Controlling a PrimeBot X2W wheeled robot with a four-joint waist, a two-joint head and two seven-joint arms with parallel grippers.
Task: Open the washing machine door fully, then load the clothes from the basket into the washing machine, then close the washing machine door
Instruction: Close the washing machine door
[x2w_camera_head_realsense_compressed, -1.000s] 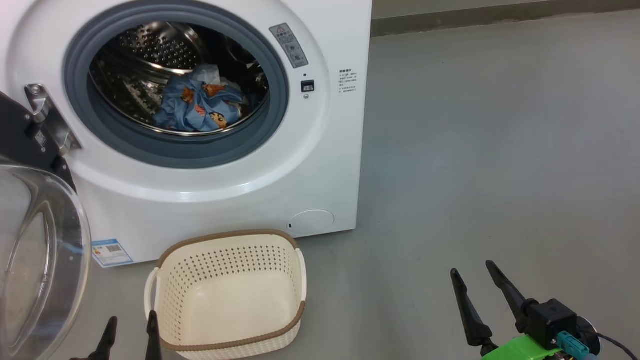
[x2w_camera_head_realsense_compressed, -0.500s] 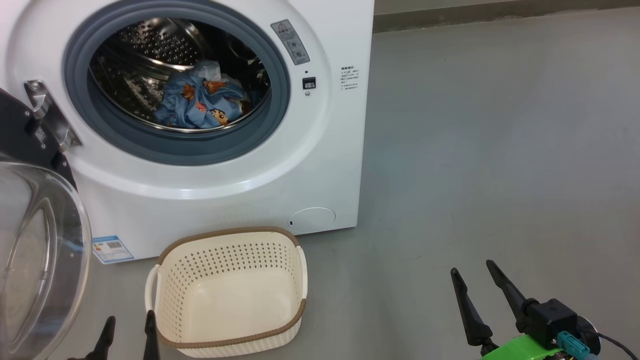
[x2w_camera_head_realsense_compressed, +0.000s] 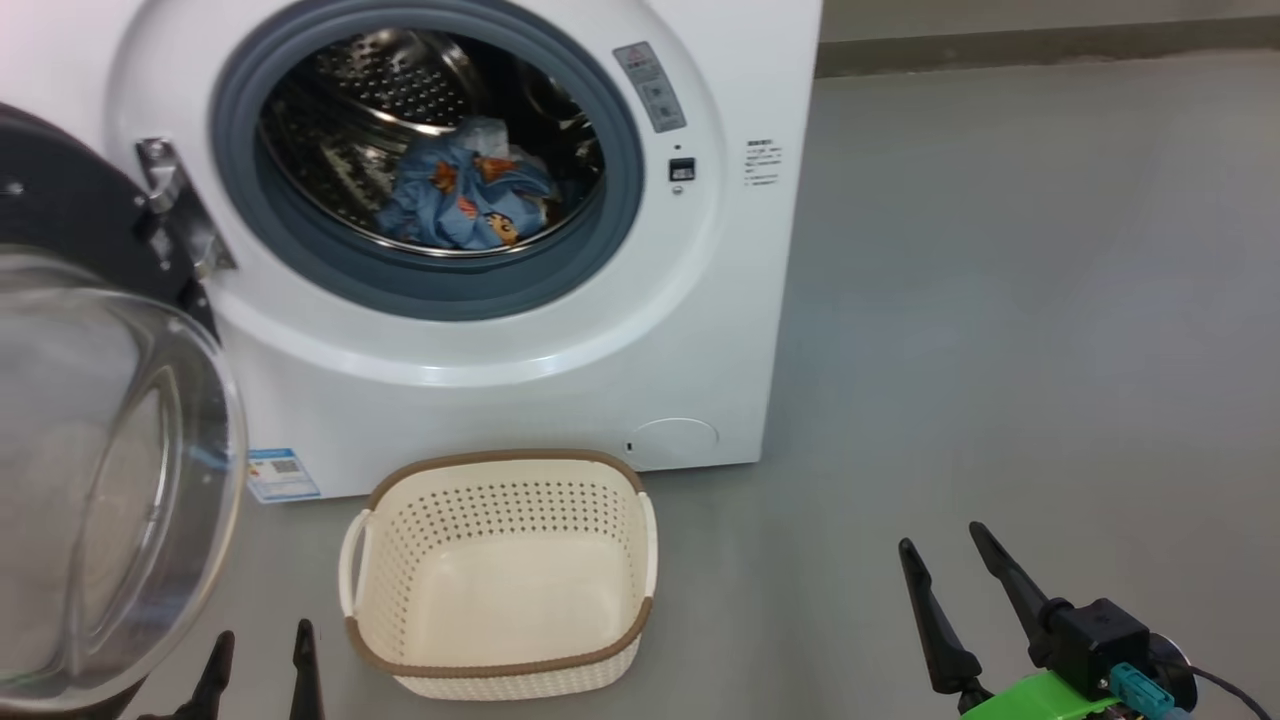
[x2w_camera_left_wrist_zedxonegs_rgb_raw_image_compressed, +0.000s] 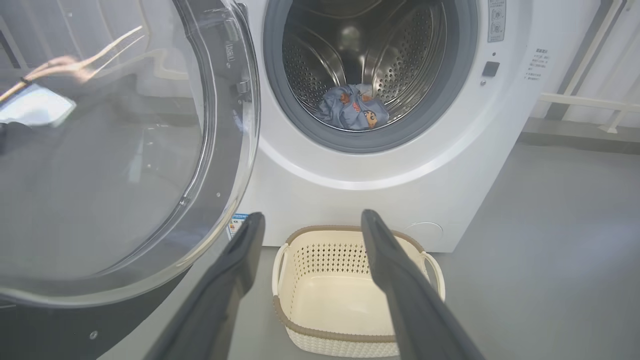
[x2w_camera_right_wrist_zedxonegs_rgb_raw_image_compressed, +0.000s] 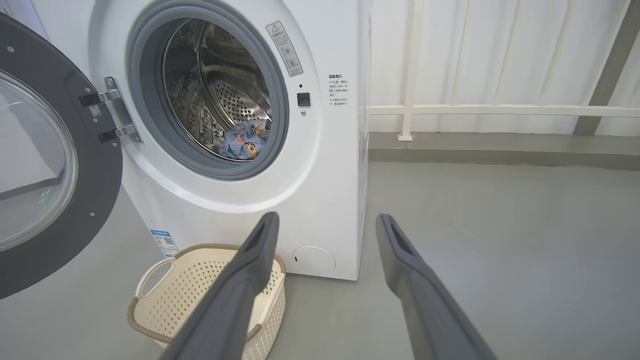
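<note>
The washing machine door (x2w_camera_head_realsense_compressed: 60, 215) hung swung open at the left of the washing machine (x2w_camera_head_realsense_compressed: 500, 400), its glass bowl bulging outward. The clothes (x2w_camera_head_realsense_compressed: 465, 200) lay as a small bundle at the bottom of the steel drum (x2w_camera_head_realsense_compressed: 400, 90). The empty basket (x2w_camera_head_realsense_compressed: 505, 458) stood on the grey floor (x2w_camera_head_realsense_compressed: 1000, 350) just in front of the machine. The left gripper (x2w_camera_head_realsense_compressed: 265, 632) was low beside the basket's left handle, and the right gripper (x2w_camera_head_realsense_compressed: 940, 536) was well apart over the floor. The jaws of all 2 stood wide, holding nothing.

White washing machine (x2w_camera_head_realsense_compressed: 480, 400), cream perforated basket (x2w_camera_head_realsense_compressed: 500, 505), blue cartoon-print clothes (x2w_camera_head_realsense_compressed: 462, 202)
</note>
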